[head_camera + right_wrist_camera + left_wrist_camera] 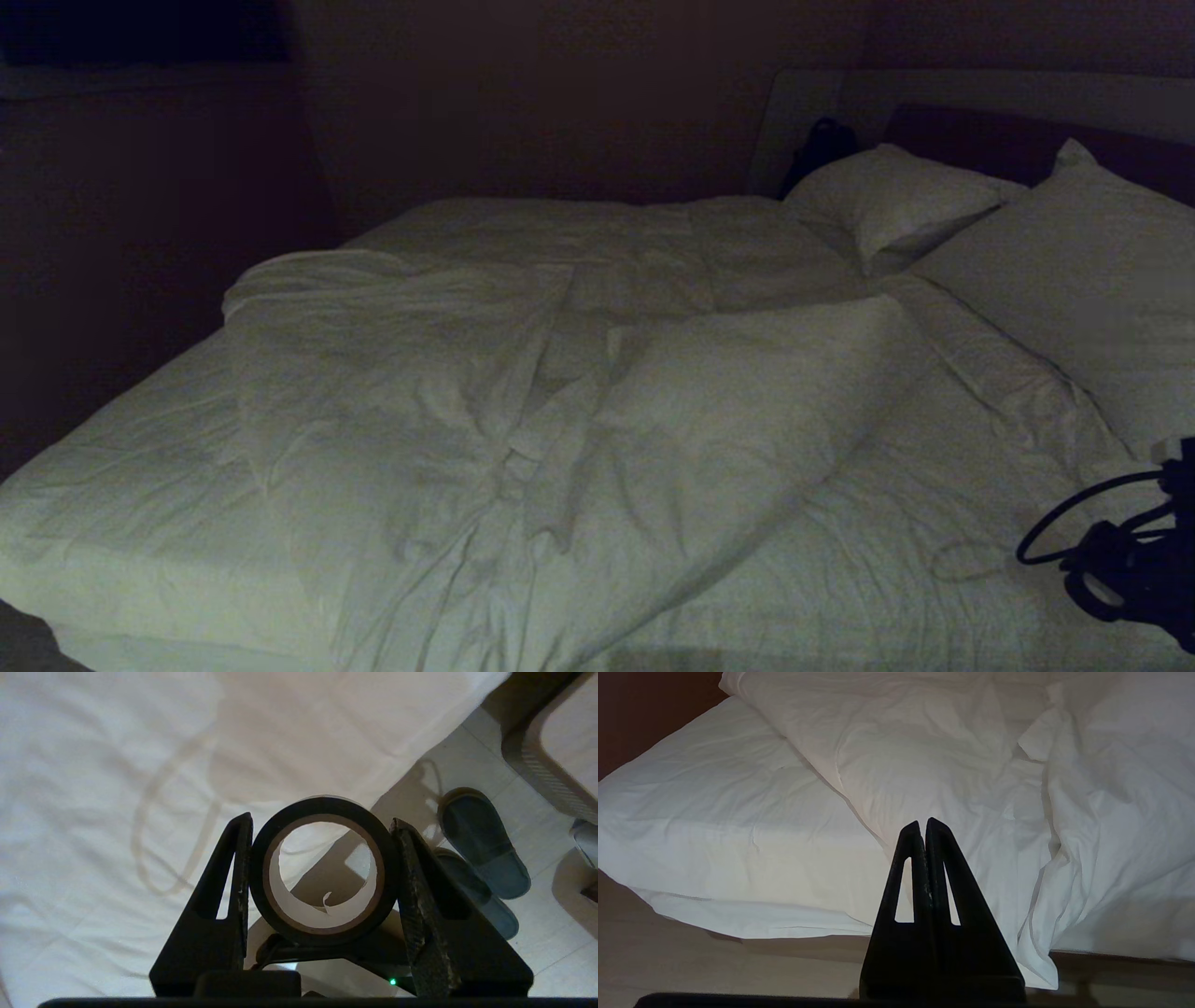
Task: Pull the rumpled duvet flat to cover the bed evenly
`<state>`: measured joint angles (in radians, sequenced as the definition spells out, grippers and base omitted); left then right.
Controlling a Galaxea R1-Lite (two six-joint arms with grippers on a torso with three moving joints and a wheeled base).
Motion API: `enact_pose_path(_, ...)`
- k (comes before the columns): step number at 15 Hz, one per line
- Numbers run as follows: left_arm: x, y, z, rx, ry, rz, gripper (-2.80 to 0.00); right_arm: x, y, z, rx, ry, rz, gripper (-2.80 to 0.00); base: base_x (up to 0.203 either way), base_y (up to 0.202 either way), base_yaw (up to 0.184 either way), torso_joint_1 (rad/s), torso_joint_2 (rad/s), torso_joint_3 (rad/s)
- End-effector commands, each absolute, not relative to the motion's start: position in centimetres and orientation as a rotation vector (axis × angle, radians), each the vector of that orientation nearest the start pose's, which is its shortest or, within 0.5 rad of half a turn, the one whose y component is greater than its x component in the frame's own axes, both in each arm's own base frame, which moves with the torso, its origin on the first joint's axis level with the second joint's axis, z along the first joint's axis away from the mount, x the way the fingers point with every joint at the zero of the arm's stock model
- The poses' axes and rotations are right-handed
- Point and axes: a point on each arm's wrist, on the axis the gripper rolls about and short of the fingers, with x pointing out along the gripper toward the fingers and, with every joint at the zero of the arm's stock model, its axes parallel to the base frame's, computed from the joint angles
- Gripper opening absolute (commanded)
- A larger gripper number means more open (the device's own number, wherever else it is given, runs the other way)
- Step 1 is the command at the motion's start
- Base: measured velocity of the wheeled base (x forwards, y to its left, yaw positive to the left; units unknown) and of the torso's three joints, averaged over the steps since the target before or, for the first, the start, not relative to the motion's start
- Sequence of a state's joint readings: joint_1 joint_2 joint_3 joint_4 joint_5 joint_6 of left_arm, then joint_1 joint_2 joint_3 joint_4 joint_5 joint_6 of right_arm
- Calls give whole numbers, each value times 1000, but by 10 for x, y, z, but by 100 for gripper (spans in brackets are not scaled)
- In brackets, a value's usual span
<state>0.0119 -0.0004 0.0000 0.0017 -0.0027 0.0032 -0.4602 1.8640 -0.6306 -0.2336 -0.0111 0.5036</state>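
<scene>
The white duvet (523, 392) lies rumpled and bunched diagonally across the middle of the bed, leaving bare mattress sheet (121, 476) at the left and at the near right. My right gripper (1111, 569) hovers over the bed's near right edge. In the right wrist view that gripper (321, 819) is shut on a roll of black tape (259, 868), above the sheet (93, 812). My left gripper (923, 823) is parked and shut on nothing, facing the bed's corner and the duvet (924, 756) that hangs over the edge.
Two white pillows (896, 201) (1092, 280) lean against the dark headboard (1008, 140) at the far right. Dark slippers (481, 844) lie on the tiled floor beside the bed. A pale piece of furniture (551, 751) stands near them. Floor (691, 961) borders the bed's near side.
</scene>
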Motion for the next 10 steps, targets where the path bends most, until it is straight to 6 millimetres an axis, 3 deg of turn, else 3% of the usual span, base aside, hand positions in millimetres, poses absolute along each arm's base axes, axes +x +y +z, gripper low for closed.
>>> enact_pose_path(1,-23,0,75,3,2,9,-280,241,-122,60,684,862,-684,-280,0,0,0,0,0,0)
enact_pose_path(10,-23,0,76,3,0,9,-280,233,-134,57,712,861,-734,-280,0,0,0,0,0,0)
